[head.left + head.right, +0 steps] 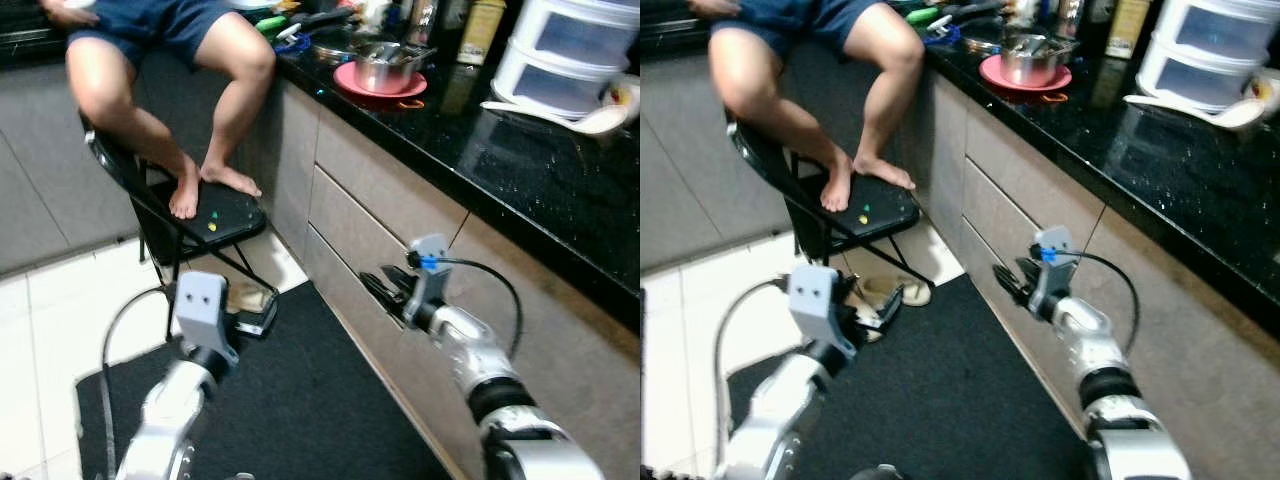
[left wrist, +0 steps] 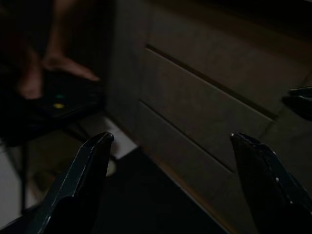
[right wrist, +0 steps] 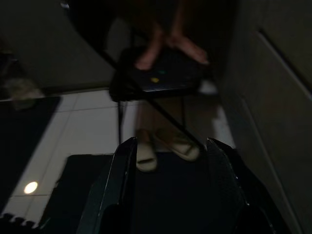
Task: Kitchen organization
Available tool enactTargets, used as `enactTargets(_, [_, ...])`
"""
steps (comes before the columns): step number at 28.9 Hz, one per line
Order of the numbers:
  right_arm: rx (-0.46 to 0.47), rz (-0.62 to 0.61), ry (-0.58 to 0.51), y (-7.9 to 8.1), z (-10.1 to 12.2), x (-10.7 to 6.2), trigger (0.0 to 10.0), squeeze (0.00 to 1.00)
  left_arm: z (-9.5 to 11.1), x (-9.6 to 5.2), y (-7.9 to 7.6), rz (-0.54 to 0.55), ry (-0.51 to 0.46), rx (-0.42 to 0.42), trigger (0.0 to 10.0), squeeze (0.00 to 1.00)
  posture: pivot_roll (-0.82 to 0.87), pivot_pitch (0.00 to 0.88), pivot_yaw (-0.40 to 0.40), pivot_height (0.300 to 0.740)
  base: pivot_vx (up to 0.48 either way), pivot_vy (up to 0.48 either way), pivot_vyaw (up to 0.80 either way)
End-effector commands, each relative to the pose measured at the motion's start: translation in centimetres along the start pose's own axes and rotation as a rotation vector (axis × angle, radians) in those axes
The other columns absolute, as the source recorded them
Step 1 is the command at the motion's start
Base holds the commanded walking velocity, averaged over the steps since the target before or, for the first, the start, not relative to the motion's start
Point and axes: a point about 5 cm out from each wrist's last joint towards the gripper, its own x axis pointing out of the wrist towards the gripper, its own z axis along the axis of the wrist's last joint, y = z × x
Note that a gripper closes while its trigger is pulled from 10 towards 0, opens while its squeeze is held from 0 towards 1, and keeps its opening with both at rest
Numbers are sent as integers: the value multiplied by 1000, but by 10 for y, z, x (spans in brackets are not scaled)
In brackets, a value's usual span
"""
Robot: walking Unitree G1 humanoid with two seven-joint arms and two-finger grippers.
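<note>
A row of beige cabinet drawers (image 1: 372, 215) runs under the black stone counter (image 1: 520, 170). My right gripper (image 1: 386, 288) hovers close to the slot below the middle drawer, open with nothing between its fingers (image 3: 122, 165). My left gripper (image 1: 252, 318) hangs lower over the floor mat, to the left of the cabinet and apart from it. Its fingers (image 2: 92, 161) stand wide open and empty, facing the drawers (image 2: 204, 107). On the counter a steel pot (image 1: 385, 66) sits on a pink plate (image 1: 350, 80).
A person sits at the counter's far end, feet (image 1: 210, 185) on a black folding chair (image 1: 235, 215). Sandals (image 1: 890, 292) lie beneath the chair. A black mat (image 1: 300, 400) covers the floor before the cabinet. White plastic drawers (image 1: 565, 55) and a white ladle (image 1: 560, 115) stand on the counter.
</note>
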Motion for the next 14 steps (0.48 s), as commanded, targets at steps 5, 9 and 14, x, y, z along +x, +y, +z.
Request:
enactTargets(5, [-3,-7,17,-3,-5,-4,10000,0,-3,1,-1,-5,7,-10,10000,0,63,0,-95,732,0,0,784])
enactTargets(9, [-5,-12,20,-4,-6,-4,10000,0,-3,1,-1,-5,6,-13,10000,0,62,0,-95,732,0,0,781])
enactTargets(14, [36,-42,-8,-8,-3,-5,10000,0,-2,0,-2,-10,-9,-19,10000,0,61,0,-95,732,0,0,541])
